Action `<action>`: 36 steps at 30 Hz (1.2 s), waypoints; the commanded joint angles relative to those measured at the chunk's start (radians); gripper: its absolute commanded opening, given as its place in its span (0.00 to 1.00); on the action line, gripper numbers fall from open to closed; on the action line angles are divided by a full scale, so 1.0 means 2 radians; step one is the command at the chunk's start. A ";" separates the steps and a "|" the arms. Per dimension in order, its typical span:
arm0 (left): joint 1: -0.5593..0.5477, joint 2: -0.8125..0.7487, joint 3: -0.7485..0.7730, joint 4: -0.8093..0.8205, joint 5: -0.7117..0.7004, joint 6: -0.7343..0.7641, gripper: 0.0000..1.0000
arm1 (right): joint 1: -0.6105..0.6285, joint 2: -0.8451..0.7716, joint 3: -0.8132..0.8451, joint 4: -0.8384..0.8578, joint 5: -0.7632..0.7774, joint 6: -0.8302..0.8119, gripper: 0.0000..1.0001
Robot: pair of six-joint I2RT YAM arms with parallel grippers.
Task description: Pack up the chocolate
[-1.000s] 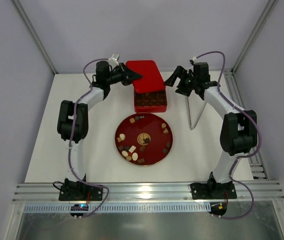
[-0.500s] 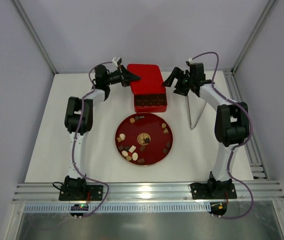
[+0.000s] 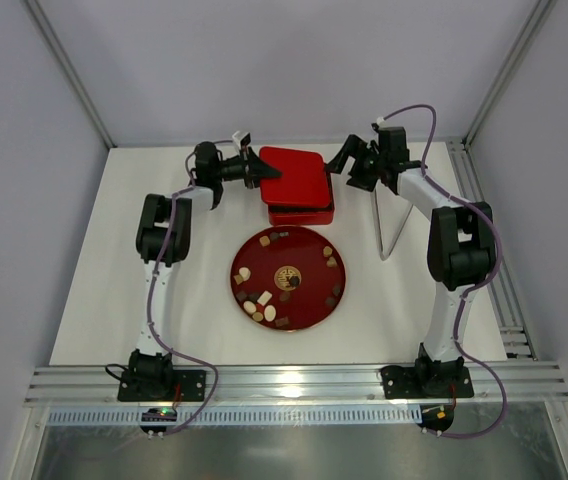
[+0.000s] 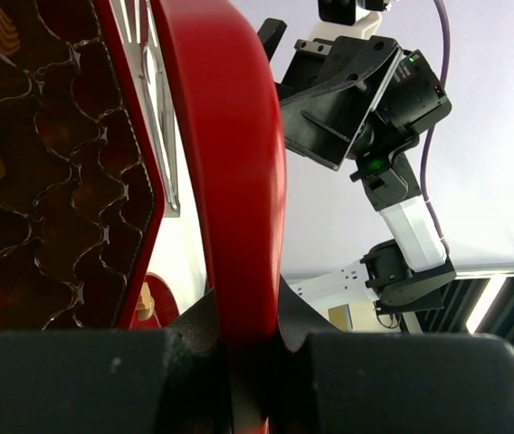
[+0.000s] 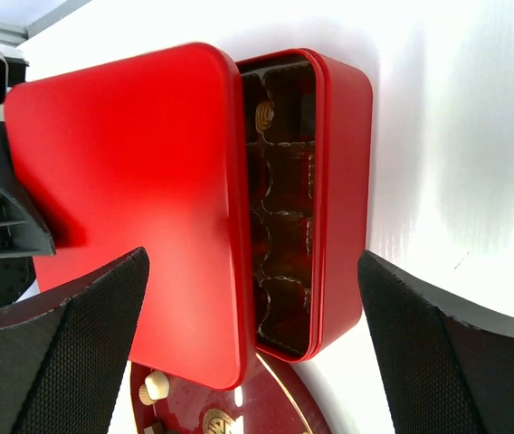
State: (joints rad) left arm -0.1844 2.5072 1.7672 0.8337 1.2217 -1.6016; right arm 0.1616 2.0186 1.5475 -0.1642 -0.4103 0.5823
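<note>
The chocolate [image 3: 264,298], many small dark brown, light brown and cream-white pieces of mixed shapes, is seen scattered on a round red plate [image 3: 309,297] in the middle of the white table [image 3: 194,300], around a gold emblem [image 3: 286,277] at the plate's centre. Most of the pieces are gathered at the left and near part of the plate, and some are lying along its rim.

Just behind the plate a rectangular red box [image 3: 304,214] is placed. A dark brown moulded tray [image 5: 284,217] with compartments is seen inside it. One light ridged piece [image 5: 264,115] is lying in an end compartment. A glossy red lid with rounded corners [image 3: 294,175] is held over the box and covers most of it, so only one row of compartments is left uncovered.

The edge of the lid is pinched by the left gripper [image 3: 260,171] from the left side, with the fingers pressed on it. The right gripper [image 3: 347,170] is held near the far right corner of the box, and its black fingers [image 5: 67,353] are spread wide, with nothing between them. A pair of thin metal tongs [image 3: 392,230] is lying on the table to the right of the box.
</note>
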 commanded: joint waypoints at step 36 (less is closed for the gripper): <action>0.011 -0.020 0.057 -0.379 -0.023 0.308 0.44 | 0.006 0.010 -0.012 0.052 -0.010 0.003 0.95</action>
State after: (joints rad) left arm -0.1703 2.5149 1.8565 0.1612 1.1976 -1.0641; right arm 0.1688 2.0319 1.5246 -0.1097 -0.4229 0.5858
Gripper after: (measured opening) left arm 0.410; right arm 0.950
